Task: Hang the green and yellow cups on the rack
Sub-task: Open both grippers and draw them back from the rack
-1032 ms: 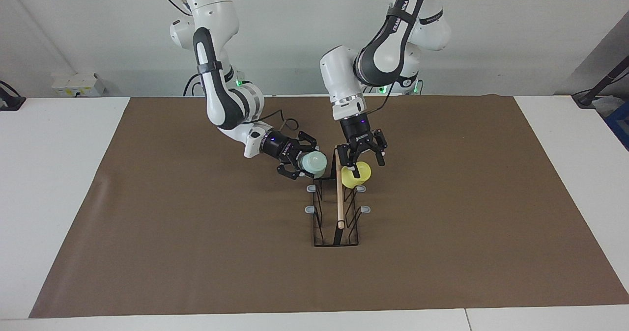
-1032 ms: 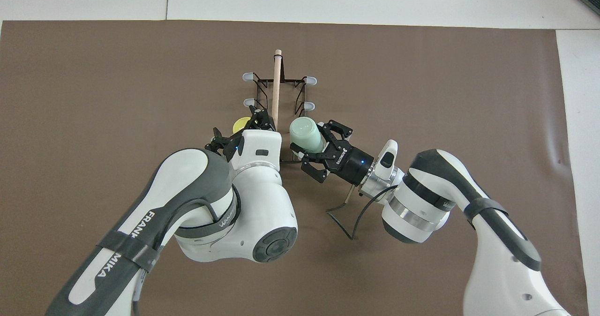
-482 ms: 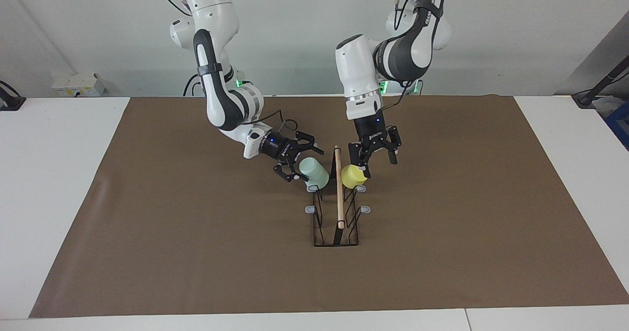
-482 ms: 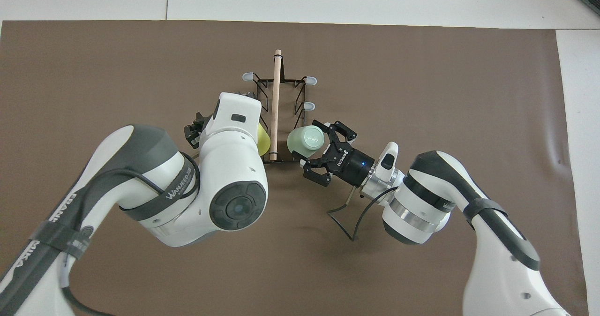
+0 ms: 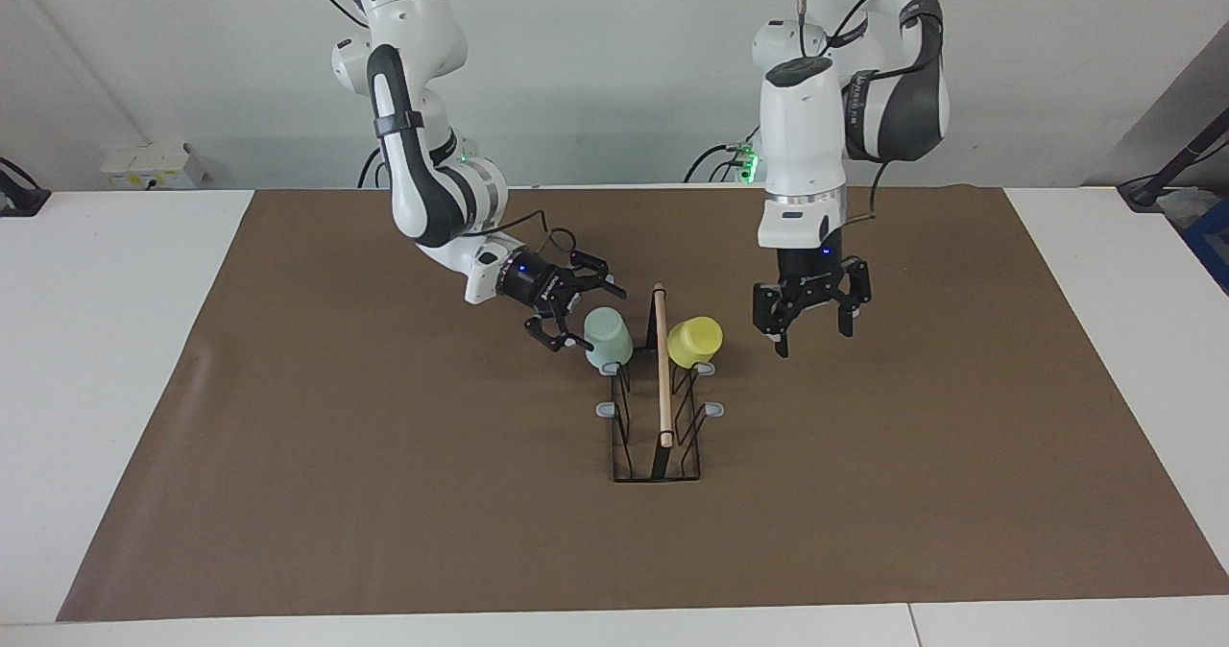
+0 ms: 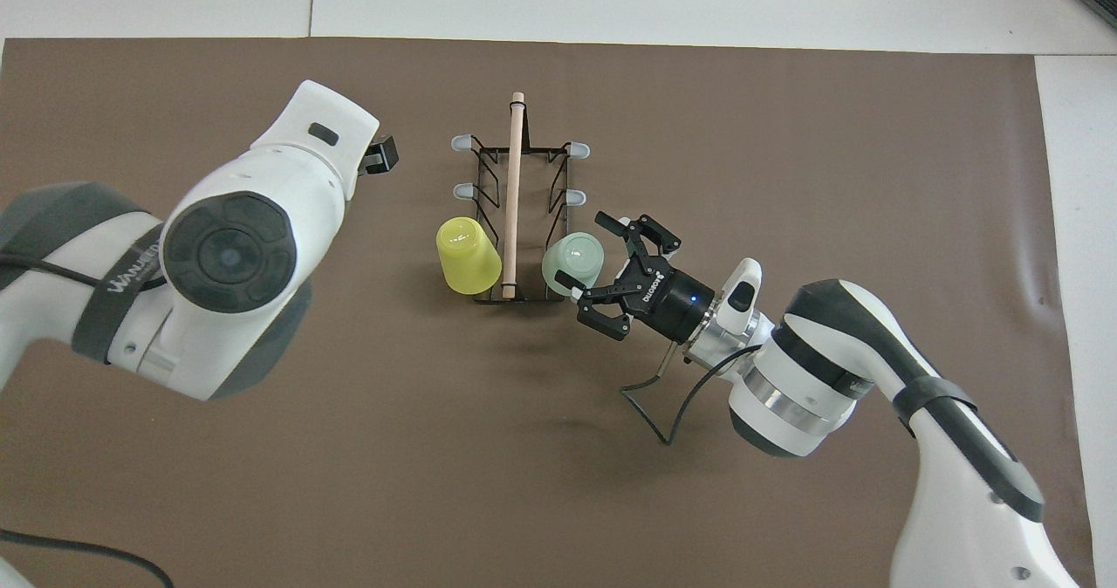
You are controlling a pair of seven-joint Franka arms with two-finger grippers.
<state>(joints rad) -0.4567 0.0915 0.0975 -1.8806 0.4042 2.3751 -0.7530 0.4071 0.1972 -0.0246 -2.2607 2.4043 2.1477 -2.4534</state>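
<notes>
Brown mat [image 5: 384, 493] over white table [image 5: 106, 340]; grey wall.

Rack [image 5: 659, 436] mid-mat: green cup [image 5: 608, 338], yellow cup [image 5: 694, 341] inverted on prongs nearest robots.

Right gripper [image 5: 574, 319]: wide, beside green cup.

Left gripper [image 5: 811, 325]: wide, empty, over mat.

The rack [image 6: 517, 213] stands on the brown mat [image 6: 785, 134], its wooden rod [image 6: 514, 188] pointing away from the robots. The yellow cup [image 6: 468, 256] hangs on the side toward the left arm, the green cup [image 6: 573, 261] on the other side. The right gripper [image 6: 615, 276] is just beside the green cup, fingers spread. The left gripper [image 6: 377, 153] is mostly hidden under its arm.
</notes>
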